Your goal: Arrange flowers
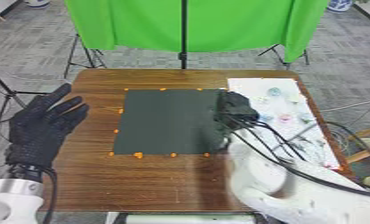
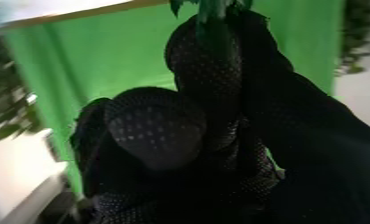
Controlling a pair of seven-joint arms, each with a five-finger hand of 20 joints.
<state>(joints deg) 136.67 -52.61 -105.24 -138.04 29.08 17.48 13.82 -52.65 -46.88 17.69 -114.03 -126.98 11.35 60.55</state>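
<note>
Your right hand (image 1: 238, 106), at the mat's (image 1: 164, 120) right edge, pinches greenery (image 2: 213, 9) pointing along its fingers. Your left hand (image 1: 45, 121) is spread.

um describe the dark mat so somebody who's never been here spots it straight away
Find the green cloth, then the brown table in front of it. The mat lies flat there, wider than it is deep, with orange dabs around its edge. What marks it out is its plain dark surface, while the white sheet to its right carries small coloured pieces.
</note>
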